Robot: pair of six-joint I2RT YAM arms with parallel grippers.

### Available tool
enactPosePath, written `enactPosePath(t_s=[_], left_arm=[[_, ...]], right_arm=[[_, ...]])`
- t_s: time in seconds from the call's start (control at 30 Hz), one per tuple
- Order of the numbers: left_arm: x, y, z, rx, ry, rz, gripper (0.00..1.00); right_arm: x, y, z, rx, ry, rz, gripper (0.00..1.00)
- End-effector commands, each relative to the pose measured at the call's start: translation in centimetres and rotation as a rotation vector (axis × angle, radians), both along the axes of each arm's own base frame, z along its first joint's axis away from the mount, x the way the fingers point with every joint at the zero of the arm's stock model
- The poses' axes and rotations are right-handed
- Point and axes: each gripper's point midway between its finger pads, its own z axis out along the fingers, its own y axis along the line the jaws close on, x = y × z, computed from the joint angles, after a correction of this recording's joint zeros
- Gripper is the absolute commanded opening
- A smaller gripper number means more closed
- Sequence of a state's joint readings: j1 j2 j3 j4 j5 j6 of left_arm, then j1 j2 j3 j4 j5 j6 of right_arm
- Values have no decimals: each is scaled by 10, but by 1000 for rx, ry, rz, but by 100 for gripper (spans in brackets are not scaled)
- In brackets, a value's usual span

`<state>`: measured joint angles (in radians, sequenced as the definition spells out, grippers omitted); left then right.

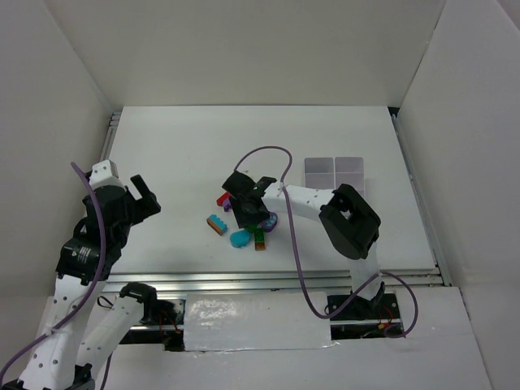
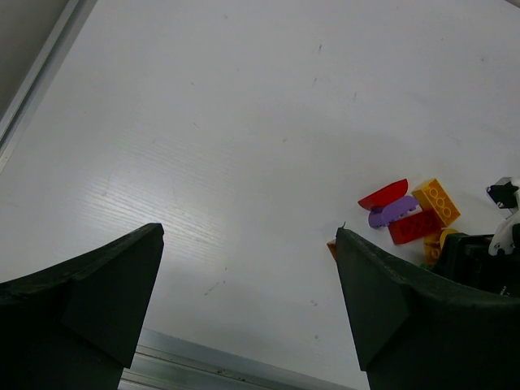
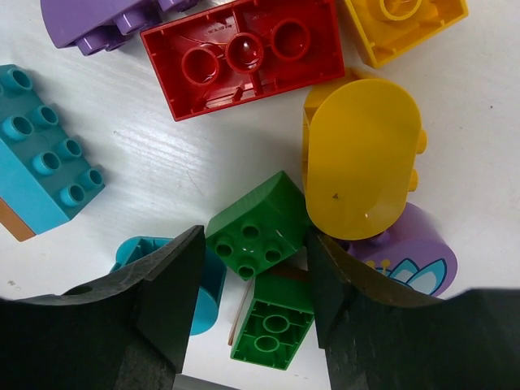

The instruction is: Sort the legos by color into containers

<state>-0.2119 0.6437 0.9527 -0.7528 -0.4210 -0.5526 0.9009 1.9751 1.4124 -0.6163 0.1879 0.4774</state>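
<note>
The legos lie in a loose heap mid-table. In the right wrist view my right gripper (image 3: 253,238) is part open around a green studded brick (image 3: 258,226), with a finger on either side. Just below lies a second green brick (image 3: 273,321), underside up. Round them are a yellow oval (image 3: 362,158), a red brick (image 3: 244,53), a teal studded brick (image 3: 41,154), a teal rounded piece (image 3: 203,280) and a purple piece (image 3: 414,252). From above, the right gripper (image 1: 250,213) is over the heap. The white container tray (image 1: 335,173) sits to the right. My left gripper (image 1: 142,195) stands open and empty.
In the left wrist view the left gripper (image 2: 248,234) hangs over bare white table, with a red curved piece (image 2: 383,194), a purple brick (image 2: 393,210) and a yellow brick (image 2: 436,200) off to its right. A metal rail (image 2: 203,366) runs along the near edge. White walls enclose the table.
</note>
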Motion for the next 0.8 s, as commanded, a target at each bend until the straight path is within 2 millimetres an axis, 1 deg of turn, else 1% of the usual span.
enactPosePath(t_s=[0.0, 0.1, 0.23, 0.43, 0.67, 0.77], left_arm=[[4, 0, 10, 0, -49, -1, 99], [4, 0, 10, 0, -51, -1, 100], [4, 1, 11, 0, -55, 0, 99], [4, 1, 10, 1, -52, 0, 99], [3, 1, 12, -2, -60, 2, 100], [3, 1, 11, -1, -58, 0, 99]], right_arm=[[-9, 2, -15, -7, 37, 29, 59], [-15, 6, -17, -3, 61, 51, 57], [-18, 11, -17, -6, 62, 60, 56], [-21, 12, -21, -27, 78, 69, 56], [-28, 4, -37, -64, 109, 63, 57], [-28, 0, -42, -91, 115, 63, 60]])
